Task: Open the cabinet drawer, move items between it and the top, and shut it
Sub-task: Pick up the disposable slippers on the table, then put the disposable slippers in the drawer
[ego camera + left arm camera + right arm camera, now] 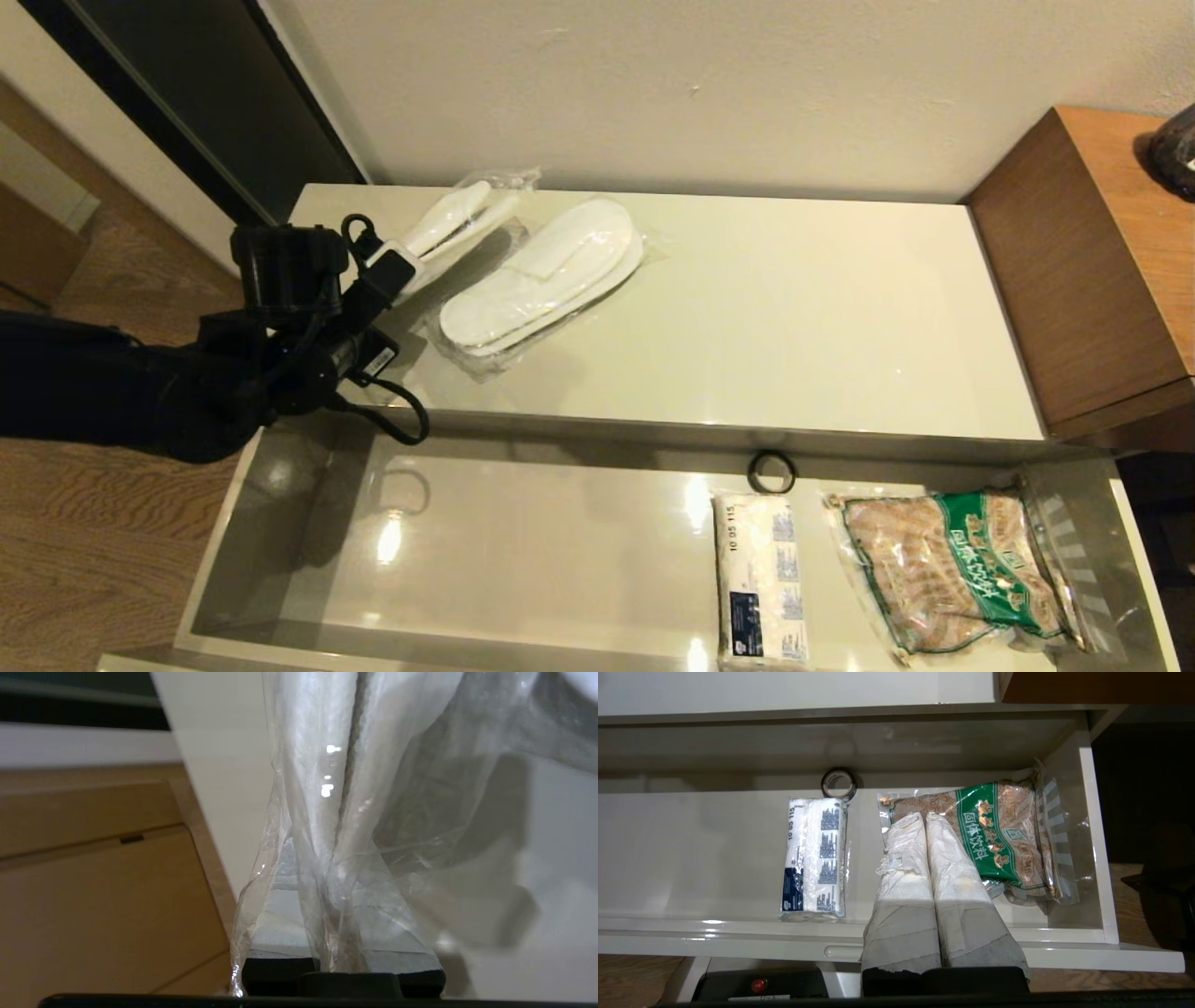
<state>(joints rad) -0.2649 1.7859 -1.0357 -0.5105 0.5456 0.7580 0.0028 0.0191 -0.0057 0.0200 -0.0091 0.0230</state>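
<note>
Head view has the drawer (pixel 308 569) pulled wide open with the tissue pack (pixel 758 583) lying flat inside, right of centre, next to a snack bag (pixel 952 569) and a little black ring (pixel 771 472) at the back. Both slipper pairs are up on the top (pixel 794 327): one pair (pixel 546 275) lies flat, and the other pair (pixel 457 219) is pinched by the left hand (pixel 397 266) at the top's left end. The left wrist view confirms it, fingers (pixel 373 933) clamped on crinkly wrap. The right hand (pixel 930 877) only shows in its own wrist view, fingers pressed together on nothing, hovering above the drawer's front over the snack bag.
</note>
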